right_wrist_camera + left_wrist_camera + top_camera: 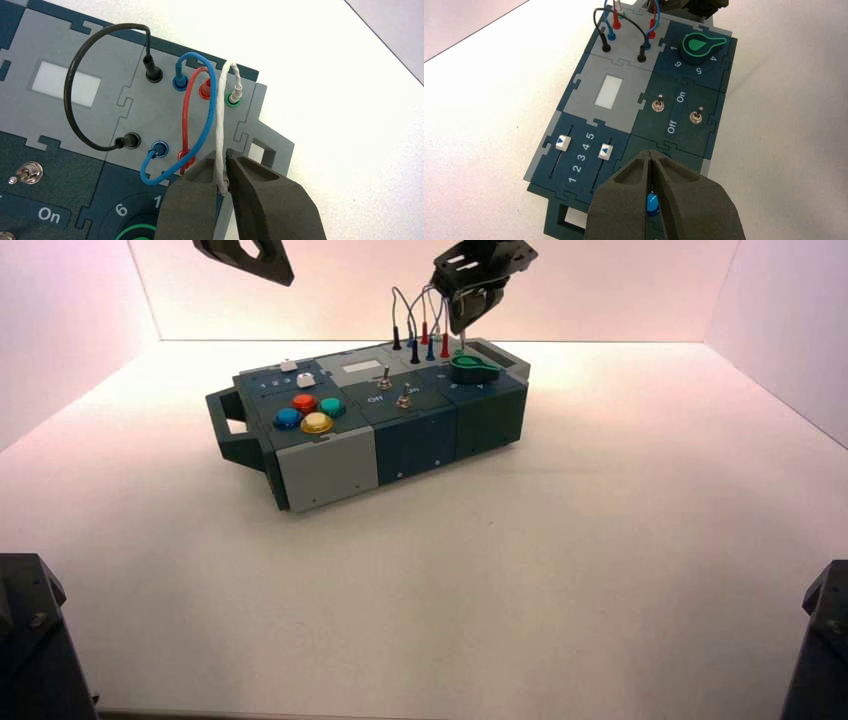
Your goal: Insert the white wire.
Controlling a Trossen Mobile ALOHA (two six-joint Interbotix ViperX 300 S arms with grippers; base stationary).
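Observation:
The white wire [219,120] arches up from its far plug [236,92], which sits in a green-ringed socket on the grey wire panel [145,115]. It then runs down between my right gripper's fingers. My right gripper [222,153] is shut on the wire's free end, just above its small whitish plug [223,185]. That plug hangs over the panel's edge near the knob section. In the high view the right gripper [465,325] hovers over the box's far right corner. My left gripper [650,153] is shut on nothing, raised over the button end of the box [330,455].
Black [75,115], blue [200,145] and red [186,115] wires loop beside the white one. A green knob [698,45], two toggle switches [657,104], two sliders [563,143] and coloured buttons [305,412] fill the rest of the box top. A carry handle [228,430] sticks out on the left.

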